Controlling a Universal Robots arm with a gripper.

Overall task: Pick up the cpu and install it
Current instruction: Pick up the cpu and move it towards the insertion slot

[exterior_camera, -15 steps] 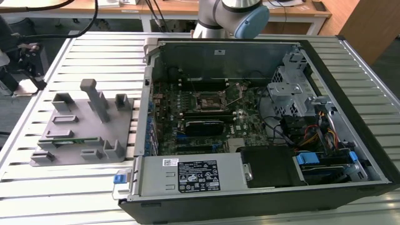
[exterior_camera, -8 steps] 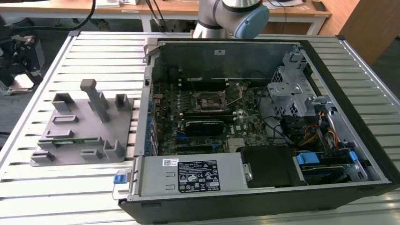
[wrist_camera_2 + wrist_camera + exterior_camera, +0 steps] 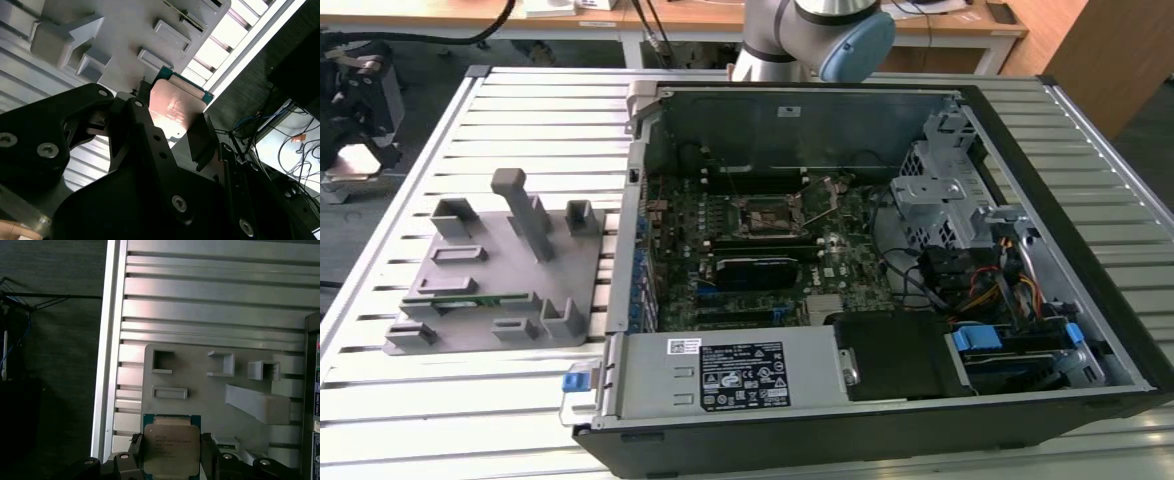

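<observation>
In both wrist views the cpu [image 3: 171, 440] [image 3: 176, 102], a flat square chip with a silvery metal top and a green rim, sits between my black fingers [image 3: 209, 452] [image 3: 200, 140]. My gripper [image 3: 171, 452] [image 3: 175, 120] is shut on the cpu and holds it in the air out past the table's left edge. In the exterior view the motherboard socket [image 3: 765, 212] lies open inside the computer case [image 3: 1067, 200], with its metal lever raised. The arm's upper joint [image 3: 827, 35] stands behind the case.
The grey fixture plate [image 3: 494, 270] lies on the slatted metal table [image 3: 534, 110] at the exterior view's left, with upright blocks and a green memory stick [image 3: 467, 298]. Cables [image 3: 961, 280], a drive cage [image 3: 947, 190] and a power supply [image 3: 734, 375] crowd the case.
</observation>
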